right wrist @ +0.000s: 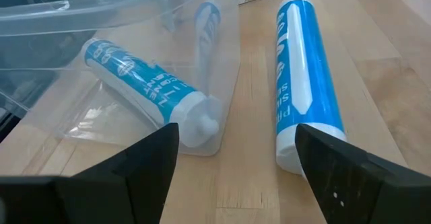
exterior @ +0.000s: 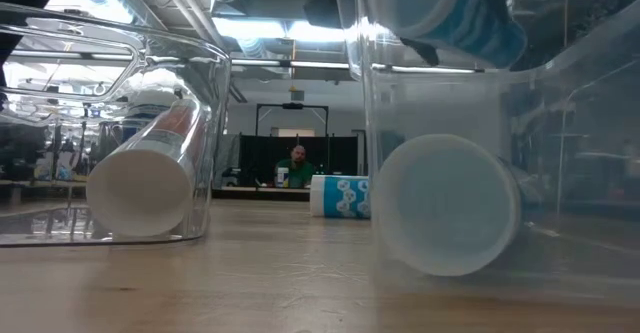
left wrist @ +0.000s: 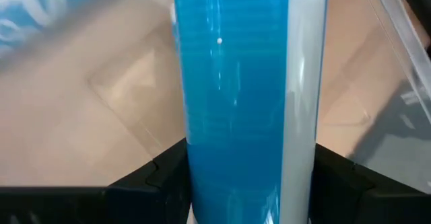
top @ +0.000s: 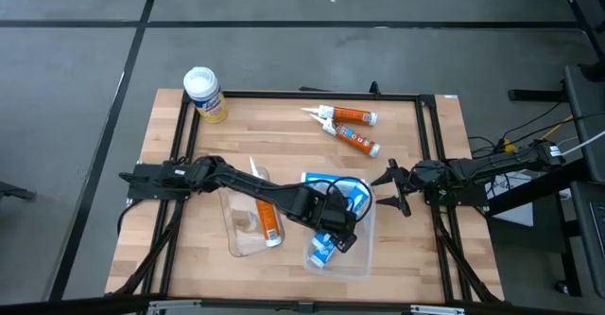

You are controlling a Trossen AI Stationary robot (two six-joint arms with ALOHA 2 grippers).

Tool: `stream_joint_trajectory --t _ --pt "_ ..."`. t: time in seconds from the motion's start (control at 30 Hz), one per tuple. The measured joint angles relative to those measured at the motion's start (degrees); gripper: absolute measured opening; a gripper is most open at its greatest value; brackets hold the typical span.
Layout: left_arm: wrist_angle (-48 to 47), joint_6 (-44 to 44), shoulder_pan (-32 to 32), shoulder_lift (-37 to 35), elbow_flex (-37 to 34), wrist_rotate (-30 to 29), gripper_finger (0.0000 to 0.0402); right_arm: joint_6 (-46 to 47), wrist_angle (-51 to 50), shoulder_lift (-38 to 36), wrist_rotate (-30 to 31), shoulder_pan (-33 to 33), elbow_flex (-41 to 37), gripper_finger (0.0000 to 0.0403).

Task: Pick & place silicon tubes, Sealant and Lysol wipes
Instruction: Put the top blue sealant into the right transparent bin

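Left gripper [top: 342,232] clamped on a blue tube [left wrist: 249,96] over the right clear bin [top: 369,258], lower centre of the overhead frame.

In the left wrist view the dark fingers [left wrist: 151,177] press both sides of the blue tube. Another blue tube [top: 319,252] lies in that bin. An orange tube [top: 267,216] lies in the left clear bin [top: 238,244]. Two more orange tubes [top: 348,118] lie on the wooden table [top: 284,154] at upper centre. The Lysol wipes [top: 204,93] stand upright at the table's upper left corner. The right gripper [top: 389,188], jaws apart and empty, waits at the right edge.
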Motion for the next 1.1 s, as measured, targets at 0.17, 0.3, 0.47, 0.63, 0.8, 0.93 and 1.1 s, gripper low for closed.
stream_joint_trajectory --t 0.17,0.3,0.47,0.63,0.8,0.93,1.1 --pt "0.85 -0.27 -0.26 0.18 0.0 7.19 0.0209 0.0 0.01 0.0 0.0 0.02 0.0 0.0298" --pt "0.85 -1.28 -0.34 0.27 0.0 7.53 0.0209 0.0 0.0 0.01 0.01 0.01 0.0 0.0298" --pt "0.99 -2.74 0.4 1.8 0.03 10.25 0.0208 0.0 -0.01 0.0 0.0 0.02 0.0 0.0298" --pt "2.34 -2.68 0.77 2.55 0.33 11.47 0.0208 0.0 0.01 0.0 0.02 0.02 0.0 0.0298" --pt "2.41 -2.74 0.99 2.64 0.3 11.34 0.0207 0.0 0.01 0.02 0.0 0.02 0.0 0.0298" --pt "2.69 -2.77 1.05 2.68 0.26 11.0 0.0225 0.0 0.01 0.02 0.02 0.0 0.0 0.0298" --pt "2.64 -2.67 1.16 2.79 0.17 9.32 0.0256 0.0 0.01 0.02 0.01 0.02 0.0 0.0298"
